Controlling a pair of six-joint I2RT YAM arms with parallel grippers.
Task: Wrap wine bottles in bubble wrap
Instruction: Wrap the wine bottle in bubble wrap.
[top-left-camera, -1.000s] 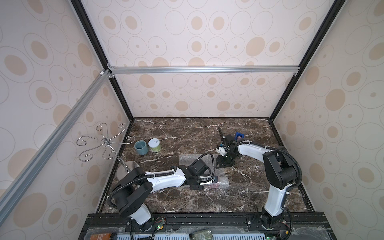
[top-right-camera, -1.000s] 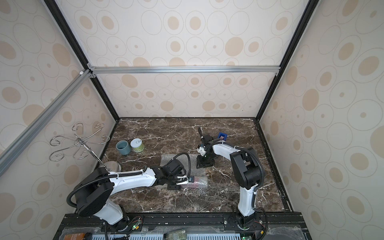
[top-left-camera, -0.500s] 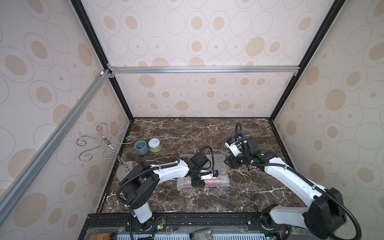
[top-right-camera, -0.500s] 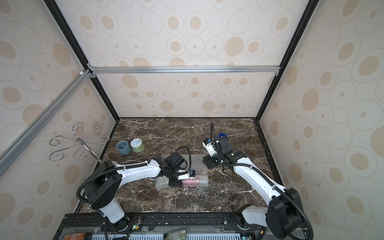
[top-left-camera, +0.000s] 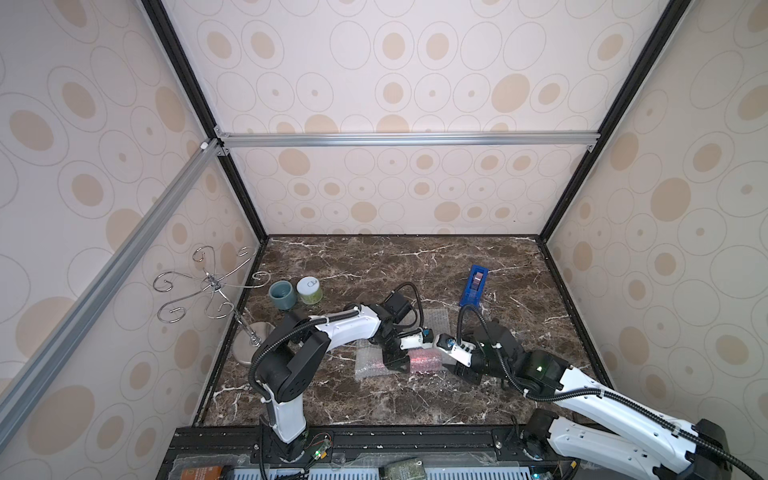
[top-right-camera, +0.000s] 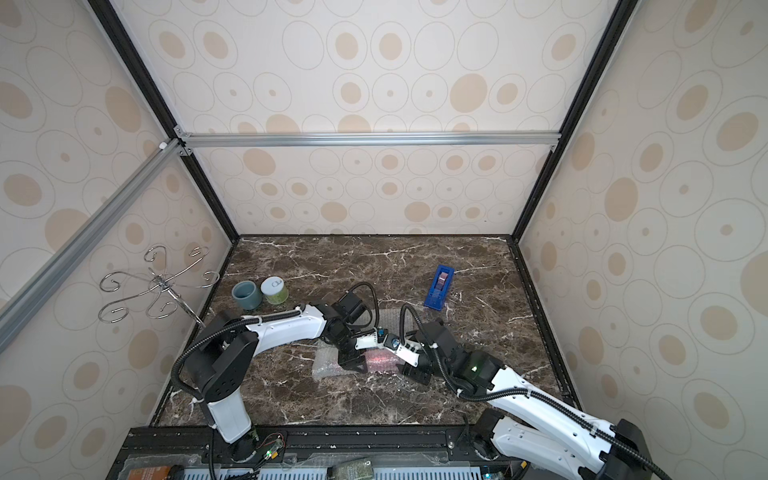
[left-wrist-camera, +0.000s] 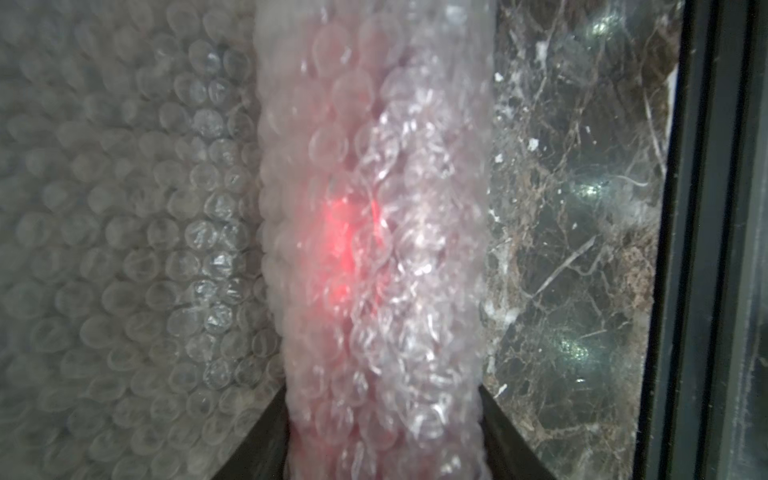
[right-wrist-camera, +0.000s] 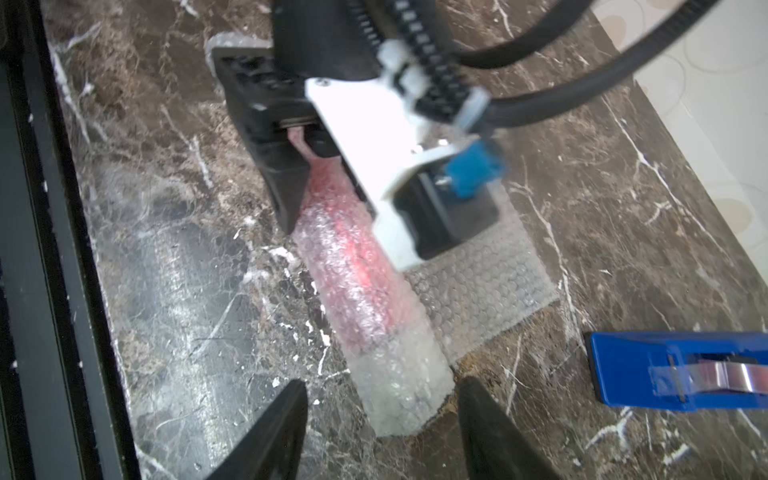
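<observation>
left wrist view: the left gripper (left-wrist-camera: 382, 388) has its dark fingers (left-wrist-camera: 270, 436) pressed against either side of a bubble-covered roll. It is clamped on the wine bottle (left-wrist-camera: 345, 232), whose red liquid glows through the film. in the right wrist view, the right gripper (right-wrist-camera: 382, 380) stands with jaws spread, above and just short of the whitish end of the roll where no red shows. bare table is visible between one finger and the film, so it grips nothing.

the bottle lies on its side near the front middle of the marble table (top-left-camera: 374, 257), between the two arms in both top views. the bubble wrap (right-wrist-camera: 478, 282) goes round the bottle, and the rest of the sheet lies flat on the table on the side away from the front rail, joined to the roll. the blue tape dispenser (right-wrist-camera: 665, 374) sits near that flat part but apart from it. a teal cup (top-left-camera: 282, 294), a green-and-white jar (top-left-camera: 309, 289) and a wire stand (top-left-camera: 212, 284) are well off on the robot's left.

the step in hand looks like the rolling itself, begun but not finished, since unrolled sheet remains. the next move probably calls for the right gripper to close gently on the soft end, which will likely crush rather than resist. both grippers would then turn the roll evenly onto the flat sheet so it runs straight. if the left grip is released first, the film may spring open. taping would come after that.
</observation>
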